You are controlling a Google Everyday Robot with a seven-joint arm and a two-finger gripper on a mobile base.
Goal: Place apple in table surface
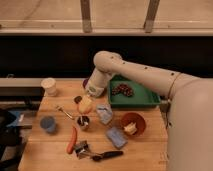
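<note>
One apple (85, 105), small and yellow-orange, hangs low over the table (150, 150) toward its back left. The gripper (89, 97) appears clamped on just a thin edge of the fruit. Firm, smooth and round, the fruit looks light but likely to roll, and is best held across its widest part. Bare planks are scarce: a small cup (82, 121) and a blue packet (104, 114) crowd the front and a green tray (142, 100) the right, leaving room leftward near the white cup (49, 86).
</note>
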